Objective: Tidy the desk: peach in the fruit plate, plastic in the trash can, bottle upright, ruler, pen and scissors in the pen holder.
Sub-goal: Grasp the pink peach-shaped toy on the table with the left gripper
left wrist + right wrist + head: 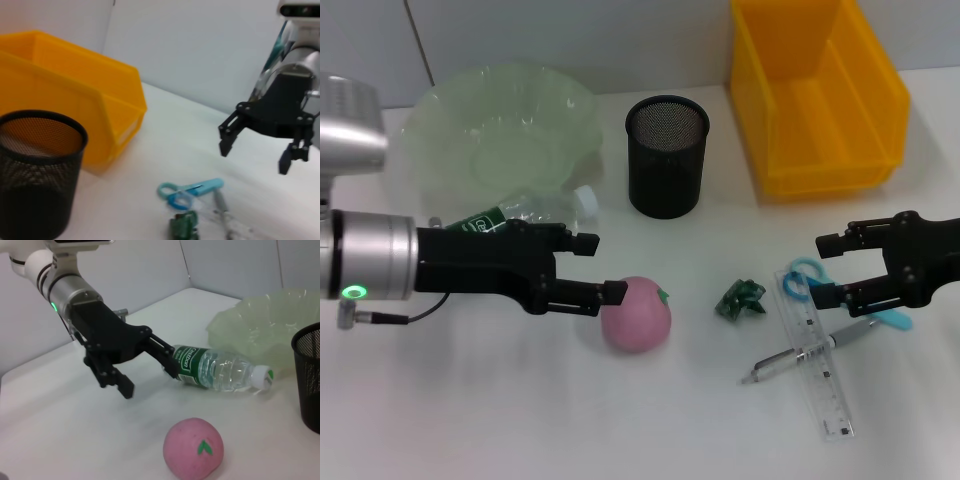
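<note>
A pink peach [636, 313] lies just right of my open left gripper [600, 267], whose lower fingertip is close beside it. The clear bottle [535, 210] with a green label lies on its side behind that gripper, against the pale green fruit plate [500, 125]. Crumpled green plastic [740, 298] sits mid-table. My open right gripper [823, 268] hovers over the blue-handled scissors [800, 278], which it partly hides. A clear ruler [817, 365] and a silver pen [805, 352] lie crossed below them. The black mesh pen holder [666, 155] stands at the back.
A yellow bin [815, 95], the trash can, stands at the back right beside the pen holder. The white tabletop runs on below the ruler. White wall panels rise behind the table.
</note>
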Controlling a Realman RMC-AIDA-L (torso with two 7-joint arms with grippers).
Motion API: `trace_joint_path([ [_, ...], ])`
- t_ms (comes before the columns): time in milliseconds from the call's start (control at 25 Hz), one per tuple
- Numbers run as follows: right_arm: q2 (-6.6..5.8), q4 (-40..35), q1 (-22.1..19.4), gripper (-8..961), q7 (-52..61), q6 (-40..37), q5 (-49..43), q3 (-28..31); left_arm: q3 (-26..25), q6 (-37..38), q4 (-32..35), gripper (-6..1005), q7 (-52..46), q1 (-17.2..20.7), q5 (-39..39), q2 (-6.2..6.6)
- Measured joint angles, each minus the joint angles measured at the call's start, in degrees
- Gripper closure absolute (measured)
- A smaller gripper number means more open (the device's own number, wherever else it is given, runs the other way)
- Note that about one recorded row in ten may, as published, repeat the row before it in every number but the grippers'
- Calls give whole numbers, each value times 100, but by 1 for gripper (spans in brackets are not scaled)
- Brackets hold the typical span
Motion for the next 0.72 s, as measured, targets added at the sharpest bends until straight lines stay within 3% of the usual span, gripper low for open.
trace_joint_path([
  [160,2,4,0,141,78,24,-6,2,71,-341,-42,184,56,-311,546,-101],
  [360,1,-12,-15,141,158,29,-21,3,365,-574,-94,188,46,-504,767,-128],
  [720,-5,-18,-32,142,172,35,-23,3,1074,-1228,-240,213,-20,-564,734,-156],
])
